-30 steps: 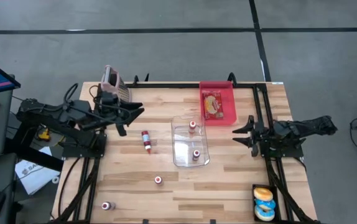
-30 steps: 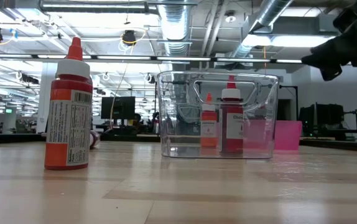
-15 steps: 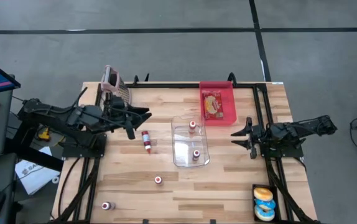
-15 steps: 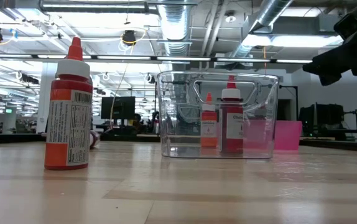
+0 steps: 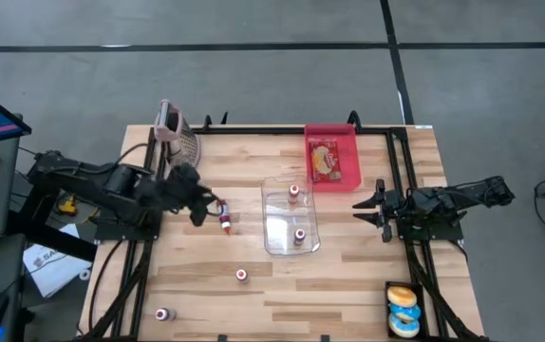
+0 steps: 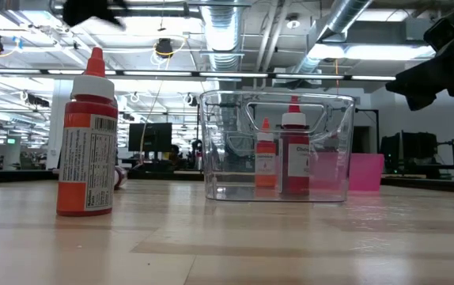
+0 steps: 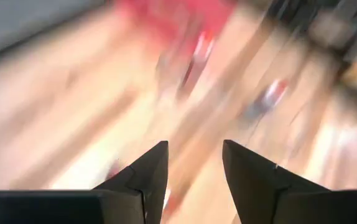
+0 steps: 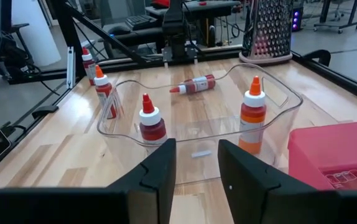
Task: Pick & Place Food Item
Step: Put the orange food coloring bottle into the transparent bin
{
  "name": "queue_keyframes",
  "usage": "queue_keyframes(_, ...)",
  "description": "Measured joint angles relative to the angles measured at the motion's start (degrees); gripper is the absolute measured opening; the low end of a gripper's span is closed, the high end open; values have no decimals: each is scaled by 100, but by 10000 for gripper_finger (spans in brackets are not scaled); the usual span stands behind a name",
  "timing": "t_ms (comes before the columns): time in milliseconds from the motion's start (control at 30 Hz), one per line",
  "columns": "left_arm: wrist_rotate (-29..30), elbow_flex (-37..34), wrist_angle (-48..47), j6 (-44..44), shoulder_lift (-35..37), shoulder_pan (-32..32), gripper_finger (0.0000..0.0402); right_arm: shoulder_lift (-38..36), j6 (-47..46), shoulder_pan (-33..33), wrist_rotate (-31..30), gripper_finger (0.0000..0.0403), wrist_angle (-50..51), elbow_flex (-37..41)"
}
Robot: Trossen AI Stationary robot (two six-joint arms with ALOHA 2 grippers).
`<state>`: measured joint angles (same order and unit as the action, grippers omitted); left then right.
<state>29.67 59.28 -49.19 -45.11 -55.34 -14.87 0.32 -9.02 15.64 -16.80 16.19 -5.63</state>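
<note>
Wooden surface, seen from above, with two dark arms at its sides.

Clear tub — near the middle of the surface, upright. It holds two small red sauce bottles with white caps, both standing: one at the far end, one nearer the front.

Red tray — at the far edge, just behind the tub, holding a flat packet with a printed label.

Lying bottle — on its side on the bare wood, left of the tub and apart from it.

Two more bottles standing loose: one in front of the tub, one near the front left corner.

Metal grater — upright at the far left corner.

Doughnuts — in a small box at the front right corner.

Left gripper — high over the left part of the surface, its tip well above the lying bottle and not touching it. Jaws part-way open with nothing between them.

Right gripper — over the right side of the surface, pointing at the tub and well clear of it. Jaws a little apart, empty.
</note>
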Motion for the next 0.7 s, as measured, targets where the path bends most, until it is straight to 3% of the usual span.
queue_keyframes(100,-949,-6,-683,191,-231,60,149,0,0,0,0,113,0,0)
queue_keyframes(233,-2325,-4,-848,1662,-664,76,149,0,-2,0,0,113,-1,0)
queue_keyframes(500,-3076,-1,-861,4873,-1937,113,149,0,-2,0,0,113,-2,0)
queue_keyframes(700,-4378,-4,-264,4910,-2106,-6,149,0,-2,0,0,113,-2,0)
